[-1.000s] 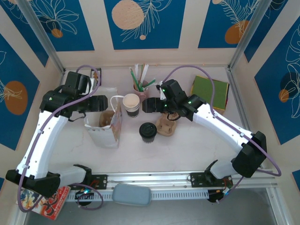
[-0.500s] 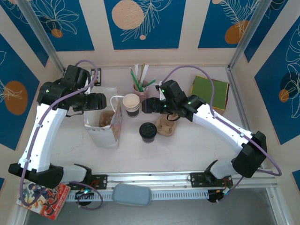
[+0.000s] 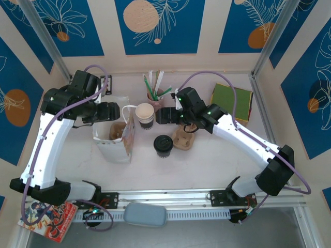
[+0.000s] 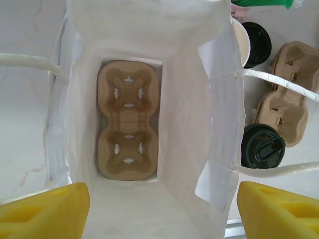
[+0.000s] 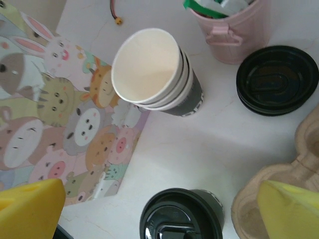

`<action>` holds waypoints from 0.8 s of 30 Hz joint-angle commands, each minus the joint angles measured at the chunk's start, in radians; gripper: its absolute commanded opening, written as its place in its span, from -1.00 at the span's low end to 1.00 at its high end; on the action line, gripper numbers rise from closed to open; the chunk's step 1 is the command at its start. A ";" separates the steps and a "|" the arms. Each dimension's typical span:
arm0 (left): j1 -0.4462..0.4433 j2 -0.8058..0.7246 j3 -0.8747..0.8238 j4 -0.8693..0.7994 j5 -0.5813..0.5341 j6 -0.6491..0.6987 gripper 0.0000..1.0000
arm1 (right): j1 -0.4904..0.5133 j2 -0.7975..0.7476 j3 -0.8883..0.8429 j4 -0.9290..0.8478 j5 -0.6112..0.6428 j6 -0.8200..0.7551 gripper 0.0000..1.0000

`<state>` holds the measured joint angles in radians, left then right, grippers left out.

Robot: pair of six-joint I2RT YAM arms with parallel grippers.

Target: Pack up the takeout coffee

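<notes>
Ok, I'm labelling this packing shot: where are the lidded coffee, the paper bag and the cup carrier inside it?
Lidded coffee (image 3: 163,143): top view, on its black lid.
Paper bag (image 3: 110,150): top view, on its near white wall.
Cup carrier (image 4: 128,127): left wrist view, its middle.

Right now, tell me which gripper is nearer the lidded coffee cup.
Right. The right gripper hovers open just behind the lidded coffee cup; the left gripper hangs over the paper bag.

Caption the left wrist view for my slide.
Looking down into the open white paper bag: a cardboard cup carrier lies flat on its bottom, while the lidded takeout coffee stands outside it.
</notes>
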<state>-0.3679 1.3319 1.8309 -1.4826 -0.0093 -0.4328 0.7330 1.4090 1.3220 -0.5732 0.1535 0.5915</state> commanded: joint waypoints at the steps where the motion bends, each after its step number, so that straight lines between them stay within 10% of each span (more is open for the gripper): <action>1: -0.012 0.004 0.026 -0.028 0.019 -0.021 0.55 | 0.006 -0.022 0.049 -0.011 -0.021 -0.016 0.98; 24: -0.061 0.002 0.071 -0.020 0.018 -0.049 1.00 | 0.007 -0.045 0.024 -0.015 -0.017 -0.012 0.98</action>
<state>-0.4000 1.3327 1.8660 -1.5055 -0.0010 -0.4690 0.7334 1.4010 1.3529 -0.5720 0.1284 0.5869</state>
